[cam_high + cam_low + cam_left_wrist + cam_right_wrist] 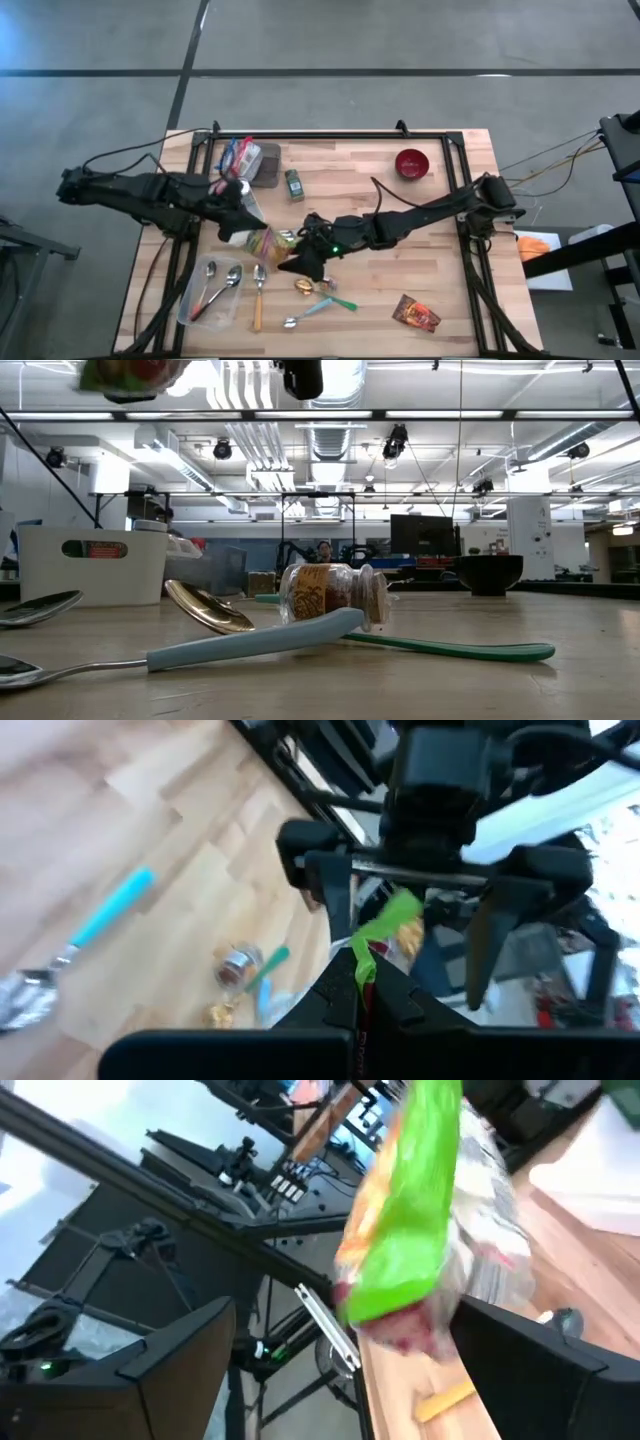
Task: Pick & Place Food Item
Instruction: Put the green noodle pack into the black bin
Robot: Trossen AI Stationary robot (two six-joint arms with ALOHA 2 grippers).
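Note:
The food item is a clear bag (pixel 268 243) with a green band and yellow contents, held above the middle of the table. My left gripper (pixel 362 982) comes from the table's left and is shut on it. My right gripper (pixel 293 254) comes from the table's right, facing the left one. It is open, with one finger (pixel 335 905) on each side of the bag (pixel 400 920). In the right wrist view the bag (pixel 410 1210) covers only the right part of the gap between those open fingers. The low view shows the bag (pixel 130 374) high above the table. My left gripper pinches the bag's green edge (pixel 366 960) between its two fingers. The fingers come from the table's left, slanting a little downward. The bag is lifted clear of the table and reaches out past the fingertips toward my right gripper.
Below the grippers lie a small jar (pixel 325 592), a teal-handled spoon (pixel 320 308) and a gold spoon (pixel 205 607). A clear tub of spoons (pixel 210 290) stands near left, a red bowl (pixel 412 163) far right, a snack packet (pixel 416 314) near right, more packets (pixel 240 158) far left.

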